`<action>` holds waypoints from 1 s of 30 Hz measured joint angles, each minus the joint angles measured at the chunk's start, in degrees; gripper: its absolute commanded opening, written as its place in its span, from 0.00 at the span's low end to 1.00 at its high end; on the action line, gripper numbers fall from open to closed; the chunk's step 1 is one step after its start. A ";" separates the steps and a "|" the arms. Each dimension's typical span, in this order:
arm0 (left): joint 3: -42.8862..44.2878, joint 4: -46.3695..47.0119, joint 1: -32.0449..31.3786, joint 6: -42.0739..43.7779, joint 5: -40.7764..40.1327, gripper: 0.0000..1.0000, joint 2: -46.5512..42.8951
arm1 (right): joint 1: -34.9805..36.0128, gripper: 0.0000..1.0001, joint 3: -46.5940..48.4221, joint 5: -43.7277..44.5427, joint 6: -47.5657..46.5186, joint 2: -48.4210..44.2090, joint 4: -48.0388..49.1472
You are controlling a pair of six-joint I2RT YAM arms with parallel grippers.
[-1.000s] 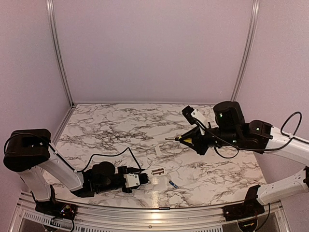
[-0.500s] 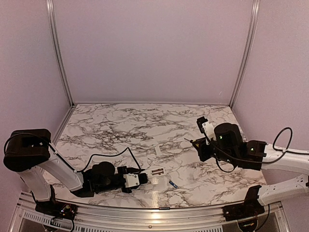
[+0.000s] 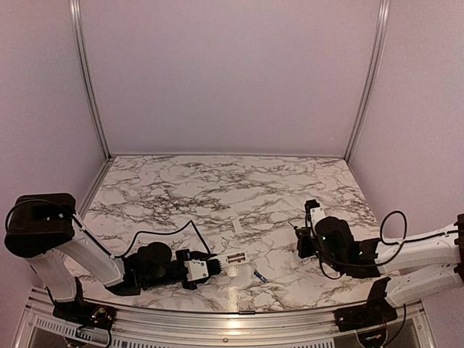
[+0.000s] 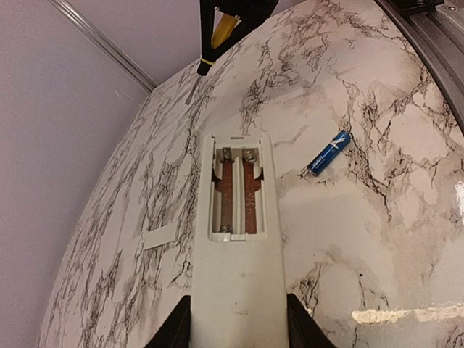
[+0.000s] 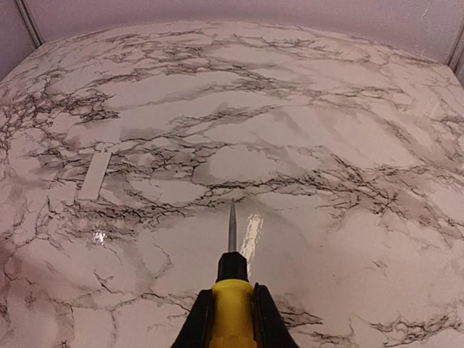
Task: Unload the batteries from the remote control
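The remote control [image 4: 235, 239] is sitting in the left hand [image 4: 235, 320], which is clamping its near end low over the counter [image 4: 384, 239]. Its battery bay is showing bare, and one battery [image 4: 330, 152] is lying just beside it. The right hand [image 5: 231, 319] is gripping the screwdriver [image 5: 232, 286], well apart. I'm judging the unloading nearly finished, though I'm seeing only one battery; next comes setting things down gently.

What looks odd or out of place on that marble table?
The remote control in the left end effector has its battery bay open and empty. One blue battery lies loose on the table beside it, and the small white cover lies apart, farther off. Only one battery shows; a second is nowhere in view.
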 measured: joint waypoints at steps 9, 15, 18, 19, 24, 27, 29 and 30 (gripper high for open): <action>0.00 0.02 0.02 -0.31 -0.04 0.00 -0.04 | -0.02 0.02 -5.01 0.33 2.91 9.46 12.02; 0.00 0.00 0.02 -0.39 -0.04 0.00 -0.04 | -0.04 0.05 -6.29 -0.31 5.38 15.50 19.19; 0.00 0.00 0.02 -0.46 -0.11 0.00 -0.04 | -0.04 0.11 -6.14 -0.31 6.38 17.86 22.12; 0.00 0.02 0.02 -0.48 -0.22 0.00 -0.04 | -0.04 0.12 -6.01 -0.26 6.51 18.32 22.51; 0.00 0.02 0.07 -0.48 -0.70 0.00 -0.04 | -0.07 0.17 -4.50 -0.04 7.10 20.81 23.50; 0.00 0.02 0.09 -0.50 -1.11 0.00 -0.04 | -0.07 0.24 -3.85 -0.22 7.50 22.21 23.19; 0.00 0.02 0.13 -0.50 -1.33 0.00 -0.04 | -0.07 0.31 -3.72 -0.96 7.69 23.54 22.01; 0.00 0.04 0.13 -0.50 -1.46 0.00 -0.04 | -0.07 0.32 -3.74 -1.25 7.69 24.26 21.24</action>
